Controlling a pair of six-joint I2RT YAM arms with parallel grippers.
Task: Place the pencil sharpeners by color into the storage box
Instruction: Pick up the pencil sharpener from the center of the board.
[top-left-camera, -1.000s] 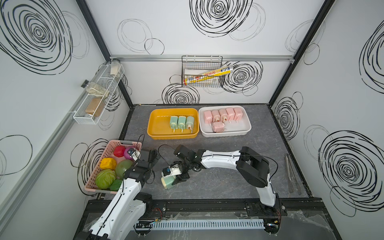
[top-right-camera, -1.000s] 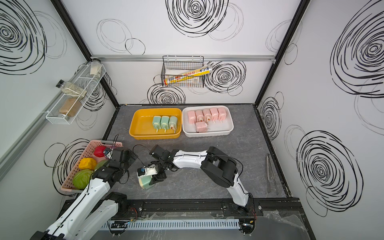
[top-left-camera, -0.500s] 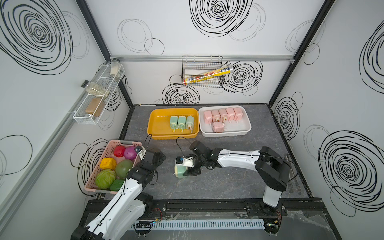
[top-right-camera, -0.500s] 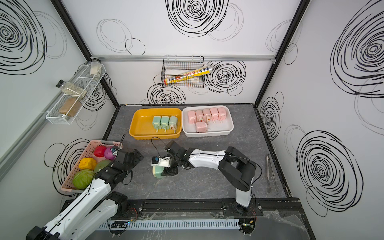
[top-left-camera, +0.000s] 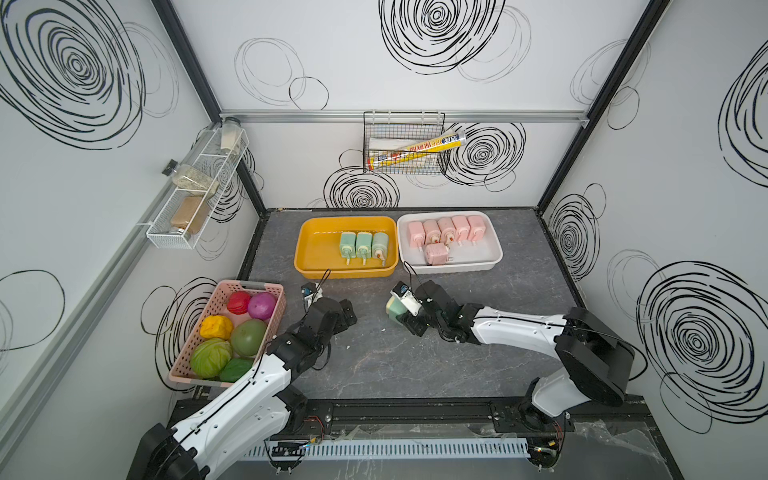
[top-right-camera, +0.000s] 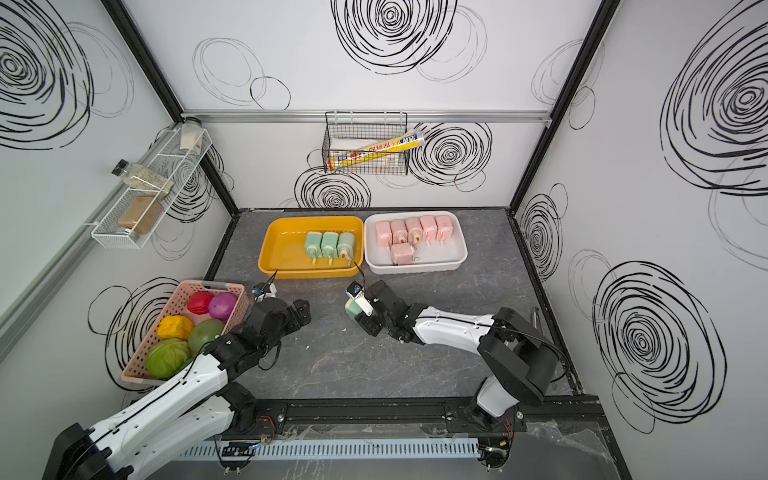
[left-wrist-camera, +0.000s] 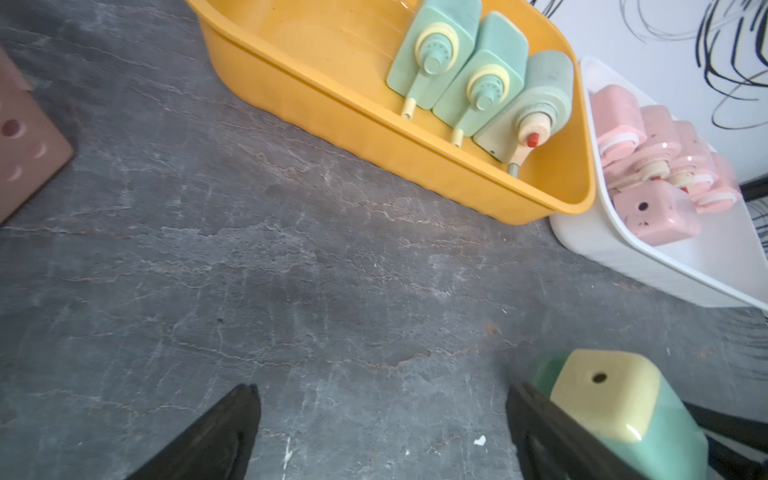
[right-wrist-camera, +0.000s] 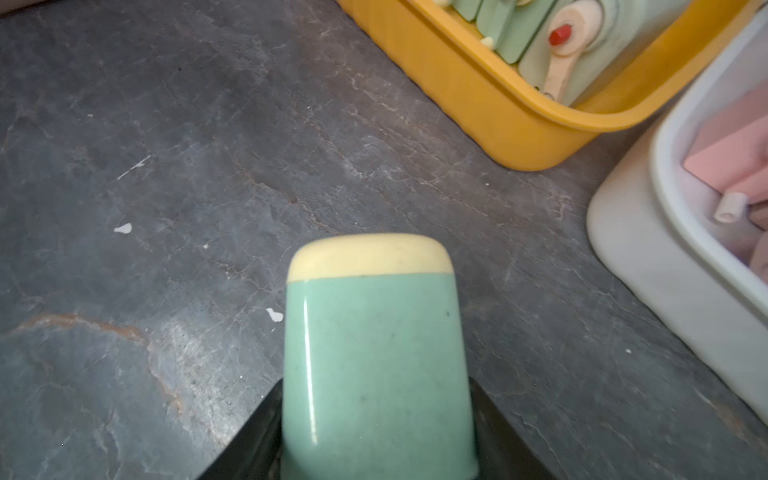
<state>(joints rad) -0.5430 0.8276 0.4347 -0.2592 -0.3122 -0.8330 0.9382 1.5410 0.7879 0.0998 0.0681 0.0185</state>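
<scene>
A mint green pencil sharpener (right-wrist-camera: 374, 353) with a cream end is clamped between the jaws of my right gripper (right-wrist-camera: 376, 380). It hangs just above the dark tabletop, in front of the gap between the two boxes, as both top views show (top-left-camera: 394, 309) (top-right-camera: 353, 309). Three green sharpeners (top-left-camera: 363, 245) lie in the yellow storage box (top-left-camera: 307, 253). Several pink sharpeners (top-left-camera: 446, 230) lie in the white box (top-left-camera: 496, 249). My left gripper (top-left-camera: 347, 311) (left-wrist-camera: 382, 390) is open and empty, low over the table to the left of the held sharpener (left-wrist-camera: 623, 407).
A pink basket (top-left-camera: 249, 286) of toy fruits stands at the front left, right beside my left arm. A wire basket (top-left-camera: 403, 143) hangs on the back wall and a white wire shelf (top-left-camera: 195, 195) with jars on the left wall.
My right gripper has carried the green sharpener to the right and farther back, toward the boxes. The left gripper has shifted slightly right and stays open.
</scene>
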